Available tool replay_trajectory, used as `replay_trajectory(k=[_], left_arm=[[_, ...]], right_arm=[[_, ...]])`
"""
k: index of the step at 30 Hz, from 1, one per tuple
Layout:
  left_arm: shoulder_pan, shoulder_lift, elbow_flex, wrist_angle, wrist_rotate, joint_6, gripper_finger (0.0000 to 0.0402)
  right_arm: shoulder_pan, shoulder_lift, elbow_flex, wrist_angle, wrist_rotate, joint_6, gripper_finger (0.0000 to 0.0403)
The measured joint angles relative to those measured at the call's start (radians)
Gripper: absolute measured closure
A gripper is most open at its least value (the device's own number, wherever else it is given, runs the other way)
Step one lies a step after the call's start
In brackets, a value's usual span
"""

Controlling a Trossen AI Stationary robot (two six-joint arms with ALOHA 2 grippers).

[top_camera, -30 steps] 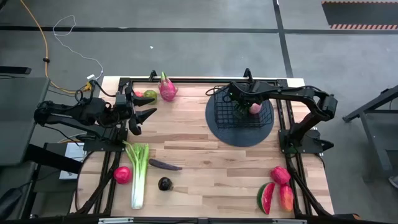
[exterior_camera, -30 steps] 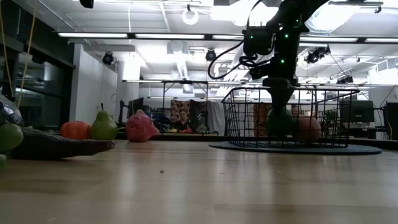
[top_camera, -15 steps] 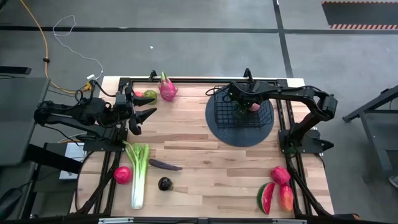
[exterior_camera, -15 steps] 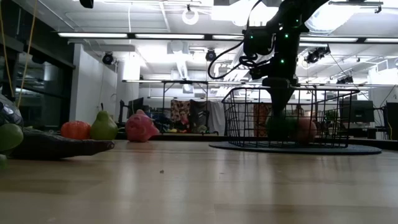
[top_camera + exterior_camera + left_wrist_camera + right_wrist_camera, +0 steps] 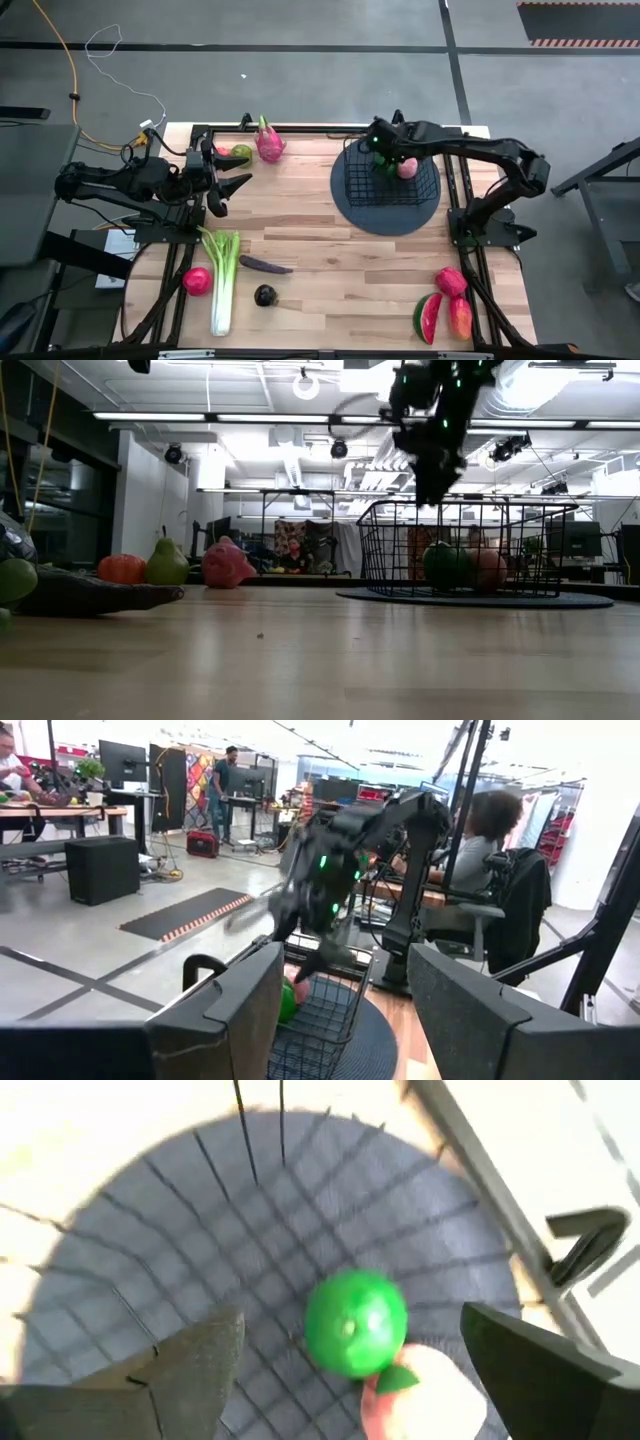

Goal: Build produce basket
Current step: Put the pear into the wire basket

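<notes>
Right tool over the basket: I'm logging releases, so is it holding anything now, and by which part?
Nothing is held. The right tool hangs open above the basket, and the green fruit lies free on the basket floor beside the peach-coloured fruit.

1. Both arms are dark, almost black, made of thick jointed links.
2. The right arm (image 5: 345, 850) has small green lights on its wrist.
3. The left hand (image 5: 340, 1020) has two broad, flat, dark fingers.
</notes>
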Motion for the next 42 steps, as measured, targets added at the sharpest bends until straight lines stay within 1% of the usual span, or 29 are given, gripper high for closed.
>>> replay_trajectory(k=[6, 9, 12, 17, 19, 24, 26, 28, 30, 33, 39, 42], left_arm=[[0.000, 0.000, 0.000, -0.001, 0.000, 0.000, 0.0199], [0.000, 0.001, 0.000, -0.001, -0.001, 0.000, 0.0199], [0.000, 0.001, 0.000, -0.002, -0.002, 0.008, 0.0199], [0.000, 0.001, 0.000, -0.001, -0.003, 0.016, 0.0199], [0.000, 0.001, 0.000, -0.001, -0.003, 0.017, 0.0199], [0.000, 0.001, 0.000, -0.001, 0.038, 0.017, 0.0199], [0.000, 0.001, 0.000, -0.001, 0.060, 0.018, 0.0199], [0.000, 0.001, 0.000, -0.001, 0.075, 0.017, 0.0199], [0.000, 0.001, 0.000, -0.001, 0.080, 0.017, 0.0199], [0.000, 0.001, 0.000, -0.001, 0.080, 0.015, 0.0199], [0.000, 0.001, 0.000, -0.002, 0.080, 0.008, 0.0199], [0.000, 0.009, 0.000, -0.002, 0.079, 0.008, 0.0199]], right_arm=[[0.000, -0.067, 0.107, 0.006, -0.005, 0.037, 0.0040], [0.000, -0.094, 0.145, 0.018, -0.051, 0.053, 0.0040], [0.000, -0.118, 0.159, 0.065, -0.103, 0.072, 0.0040], [0.000, -0.137, 0.160, 0.135, -0.142, 0.153, 0.0040], [0.002, -0.138, 0.160, 0.146, -0.181, 0.165, 0.0040], [0.039, -0.138, 0.160, 0.185, -0.323, 0.121, 0.0040], [0.070, -0.138, 0.160, 0.177, -0.347, 0.076, 0.0040], [0.109, -0.140, 0.150, 0.181, -0.348, 0.040, 0.0040], [0.143, -0.159, 0.110, 0.210, -0.349, 0.013, 0.0040], [0.183, -0.226, -0.008, 0.332, -0.355, 0.026, 0.0040], [0.233, -0.465, -0.315, 0.698, -0.355, 0.154, 0.0041], [0.250, -0.573, -0.428, 0.906, -0.356, 0.259, 0.0041]])
